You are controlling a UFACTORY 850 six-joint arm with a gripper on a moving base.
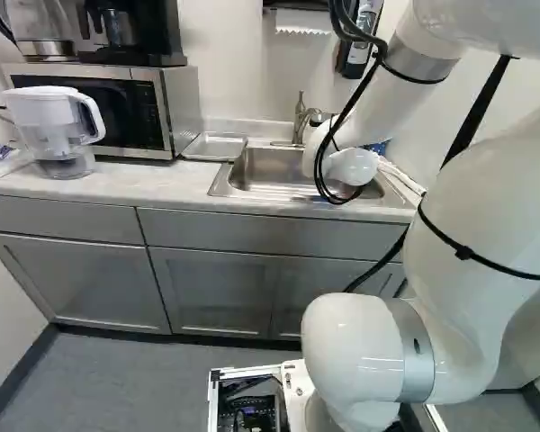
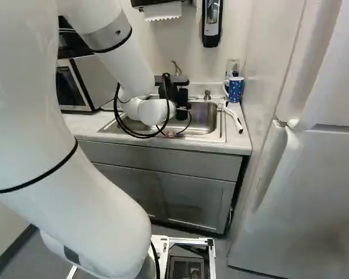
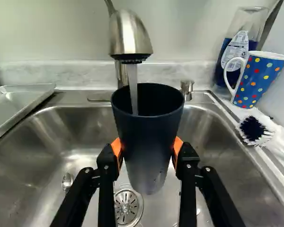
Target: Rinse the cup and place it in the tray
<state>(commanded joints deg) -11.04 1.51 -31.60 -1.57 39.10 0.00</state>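
Over the sink [image 3: 79,152], half-spread fingers [image 3: 147,160] clasp a dark cup [image 3: 147,137].

Cup [image 3: 148,137] interior bottom hidden; tray [image 3: 14,105] cut off in wrist view.

I can read no text, brand, number or sign anywhere; ahead of me, at one o'clock, a pale label [image 3: 236,46] sits on the clear bottle [image 3: 252,45] behind the dotted mug [image 3: 258,80], its small lines of print too fine for me to make out; at one o'clock in the left base view, the wall dispenser [image 1: 354,56] bears markings I can't decipher; at ten o'clock there, the microwave's control panel [image 1: 148,115] shows marks too tiny for me to read.
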